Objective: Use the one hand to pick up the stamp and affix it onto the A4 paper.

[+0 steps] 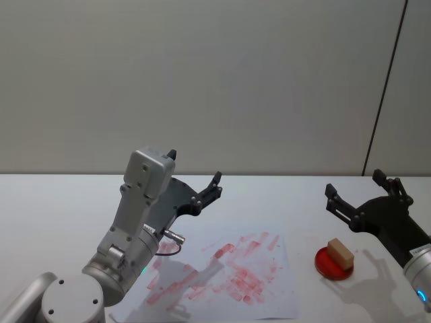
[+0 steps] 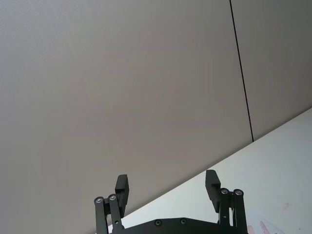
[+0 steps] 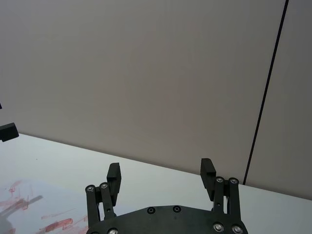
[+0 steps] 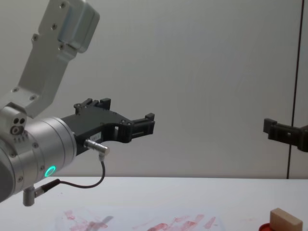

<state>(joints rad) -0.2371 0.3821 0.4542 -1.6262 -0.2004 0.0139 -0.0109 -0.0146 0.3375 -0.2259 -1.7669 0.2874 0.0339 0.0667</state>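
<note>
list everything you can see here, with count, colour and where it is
stamp: one, pale tan wood, resting on the red disc
red disc: one, red, flat on the table, just right of the paper
A4 paper: one, white with red ink smears, flat on the table, centre
table: one, white, under everything
wall: one, grey, behind the table, with a dark vertical seam at right
left gripper: one, black on a silver-grey arm, raised above the table at left, jaws open and empty
right gripper: one, black, raised at right, beyond the stamp, jaws open and empty
</note>
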